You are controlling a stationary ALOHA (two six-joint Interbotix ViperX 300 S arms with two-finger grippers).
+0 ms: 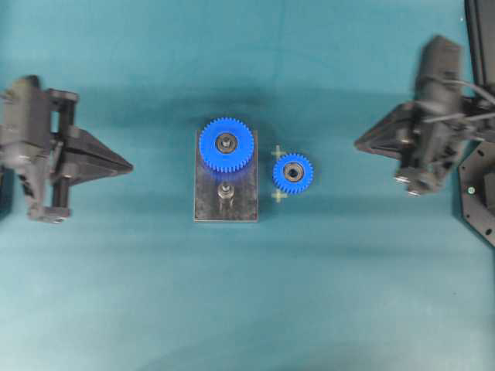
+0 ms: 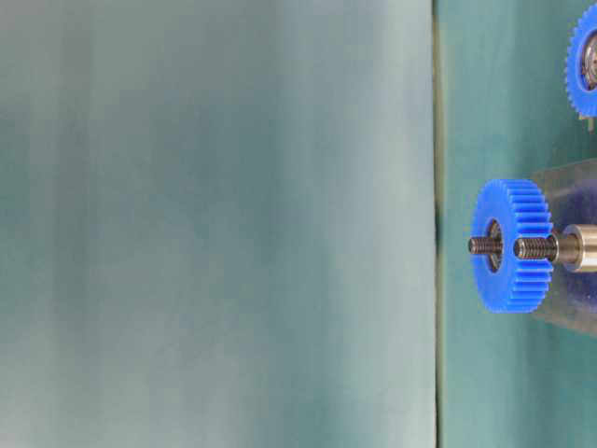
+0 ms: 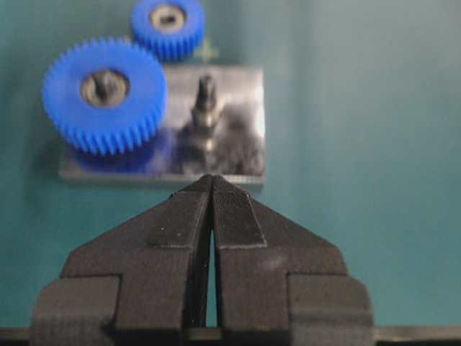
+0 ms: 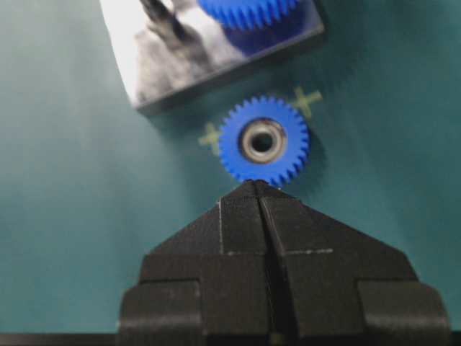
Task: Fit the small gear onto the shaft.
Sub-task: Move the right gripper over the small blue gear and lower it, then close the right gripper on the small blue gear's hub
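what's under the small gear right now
The small gear lies flat on the teal table cover, beside the grey plate, between two pale cross marks. Whatever lies directly beneath the gear is covered.

In the table-level view, the small gear (image 2: 583, 58) is cut off by the right edge, and the grey plate (image 2: 571, 177) and the shaft (image 2: 560, 248) are cropped there too. In the right wrist view, the larger blue gear (image 4: 248, 11) and the shaft (image 4: 162, 21) are cut by the top edge and blurred. Both arms are cropped at the overhead view's sides.
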